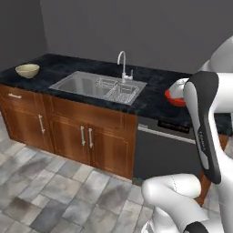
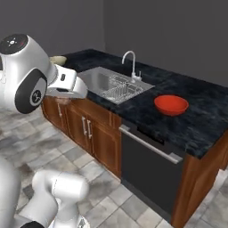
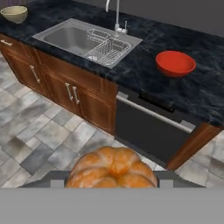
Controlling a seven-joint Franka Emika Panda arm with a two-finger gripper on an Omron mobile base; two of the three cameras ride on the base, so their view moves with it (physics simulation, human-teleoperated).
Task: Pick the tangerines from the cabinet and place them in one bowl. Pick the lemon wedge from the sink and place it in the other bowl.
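here, end effector (image 3: 112, 183) gripping tangerine (image 3: 112, 168)

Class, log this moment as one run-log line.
gripper: shut on ribbed orange tangerine | glossy red bowl: empty, on black counter | tan-yellow bowl: beside steel sink

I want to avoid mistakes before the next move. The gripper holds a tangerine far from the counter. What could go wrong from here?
1. The tangerine is round and hangs over the floor; if it slips, it may roll away.
2. The red bowl is shallow, so a high drop could bounce out.
3. The tan bowl stands left of the sink; that one is for the lemon.
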